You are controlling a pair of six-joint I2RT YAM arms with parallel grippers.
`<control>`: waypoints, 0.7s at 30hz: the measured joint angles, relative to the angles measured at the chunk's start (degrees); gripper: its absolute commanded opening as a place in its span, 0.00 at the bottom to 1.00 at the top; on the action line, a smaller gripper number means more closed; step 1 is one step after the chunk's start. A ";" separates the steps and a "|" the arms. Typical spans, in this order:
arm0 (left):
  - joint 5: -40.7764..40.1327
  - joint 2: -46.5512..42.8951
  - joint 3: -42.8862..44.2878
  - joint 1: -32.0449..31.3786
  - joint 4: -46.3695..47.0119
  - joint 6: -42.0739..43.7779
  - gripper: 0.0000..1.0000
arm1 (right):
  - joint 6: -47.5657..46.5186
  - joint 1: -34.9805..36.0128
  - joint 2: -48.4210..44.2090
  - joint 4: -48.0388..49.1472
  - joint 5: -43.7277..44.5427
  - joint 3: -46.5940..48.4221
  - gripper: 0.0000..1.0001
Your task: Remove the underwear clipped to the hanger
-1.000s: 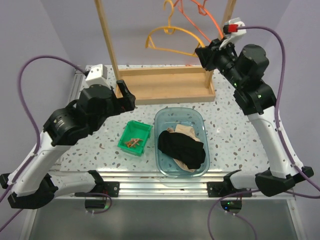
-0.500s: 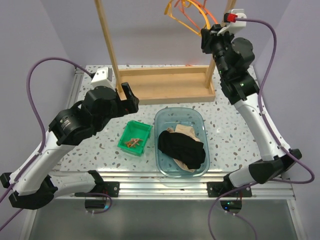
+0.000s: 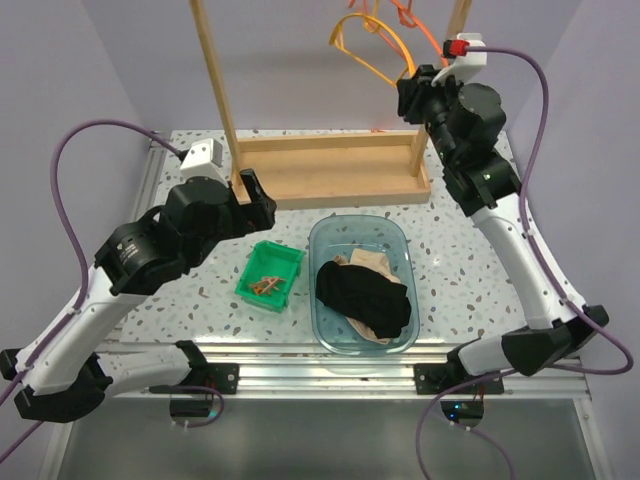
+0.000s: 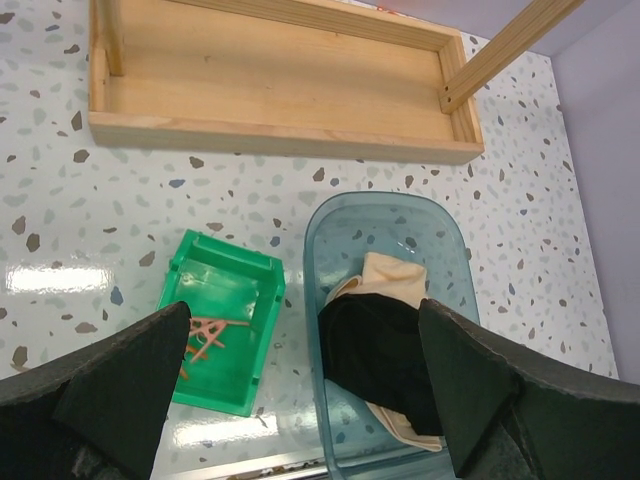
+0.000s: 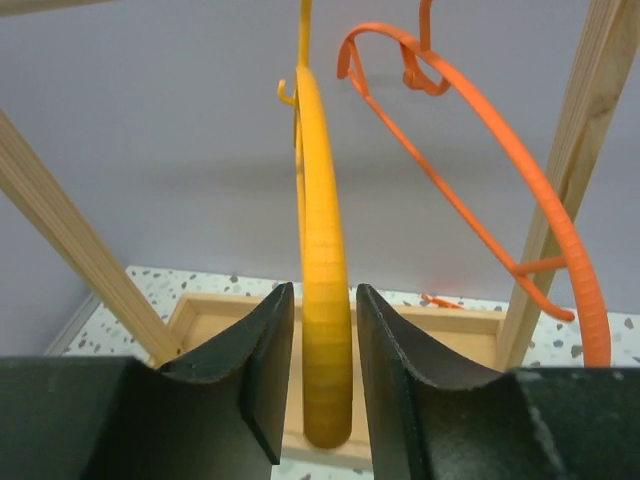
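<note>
The black underwear [image 3: 365, 295] [image 4: 385, 360] lies on the beige underwear [image 3: 370, 262] [image 4: 395, 275] inside a clear blue tub [image 3: 360, 225] [image 4: 380, 200]. A bare yellow hanger [image 3: 365, 40] [image 5: 318, 180] hangs high by the rack's right post. My right gripper [image 3: 408, 95] [image 5: 323, 292] stands around its lower end, slightly open, with a thin gap on each side. A bare orange hanger [image 3: 410, 15] [image 5: 500, 150] hangs beside it. My left gripper [image 3: 256, 195] [image 4: 300, 310] hovers wide open and empty above the table, over the green bin and tub.
A green bin [image 3: 270, 275] [image 4: 225, 245] with several brown clips [image 3: 266, 286] [image 4: 205, 330] sits left of the tub. The wooden rack base [image 3: 330, 170] [image 4: 270, 90] stands behind them, with upright posts at both ends.
My right gripper has moved sideways and slightly down with the yellow hanger, and its jaws have loosened a little. The left arm shifted slightly.
</note>
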 measured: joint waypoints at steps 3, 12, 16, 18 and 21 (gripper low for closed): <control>0.02 -0.42 -0.09 0.00 0.31 0.02 1.00 | 0.98 -0.02 -3.39 -4.17 -1.51 -1.68 0.79; 0.59 -0.28 -0.07 0.00 2.51 1.33 1.00 | 2.91 -0.02 -18.08 -16.04 -3.43 -9.66 0.98; 0.90 0.44 -0.09 0.00 4.02 2.32 1.00 | 4.04 -0.02 -24.37 -19.17 -2.78 -14.49 0.98; 1.18 1.11 -0.09 0.00 4.59 3.13 1.00 | 4.85 -0.02 -26.80 -20.70 -1.62 -17.64 0.98; 2.08 2.45 -0.09 0.00 5.86 4.33 1.00 | 7.17 -0.02 -28.59 -23.87 -0.15 -21.57 0.98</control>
